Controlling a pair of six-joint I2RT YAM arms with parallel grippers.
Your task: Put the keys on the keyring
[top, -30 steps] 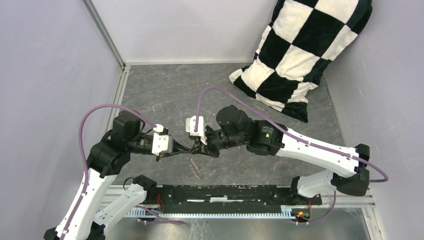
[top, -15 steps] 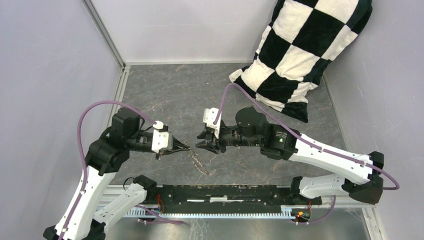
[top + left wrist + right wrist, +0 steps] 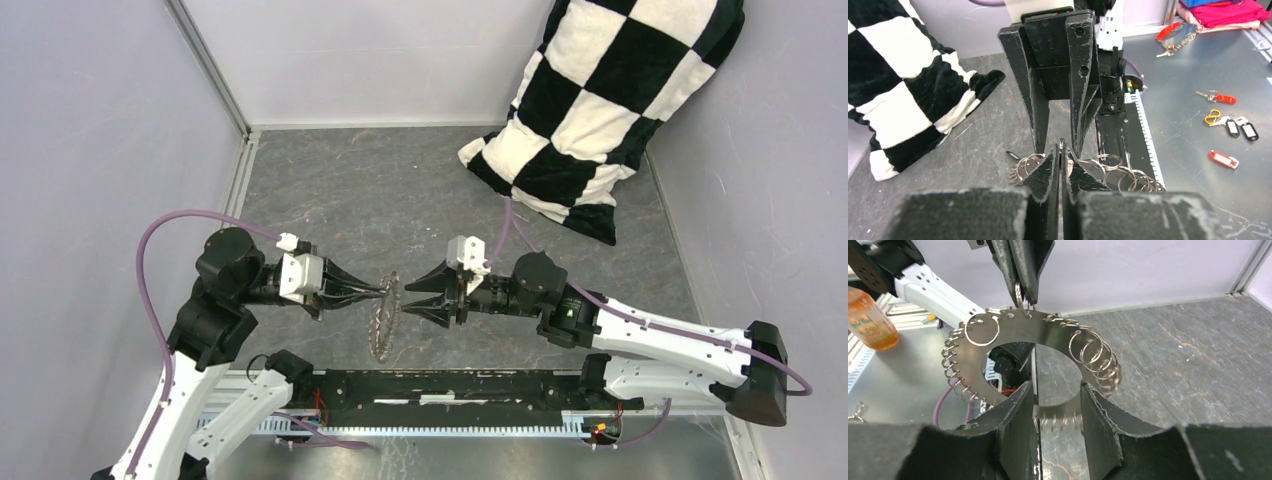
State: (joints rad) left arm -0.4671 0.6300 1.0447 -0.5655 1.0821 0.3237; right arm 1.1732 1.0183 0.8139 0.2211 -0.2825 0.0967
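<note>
Keyring [image 3: 383, 320] hangs from the left gripper [image 3: 376, 291], clamped on its top edge. The right gripper [image 3: 411, 299], jaws parted and empty, faces its flat side.

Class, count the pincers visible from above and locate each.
2. The left pincer grips the top of the hanging keyring; the right pincer stands open just right of it. None seems hidden.

links [image 3: 660, 335] white | joints [image 3: 228, 262] black | cables [image 3: 141, 262] purple | fingers [image 3: 1035, 100] black, tapered, with screw holes
</note>
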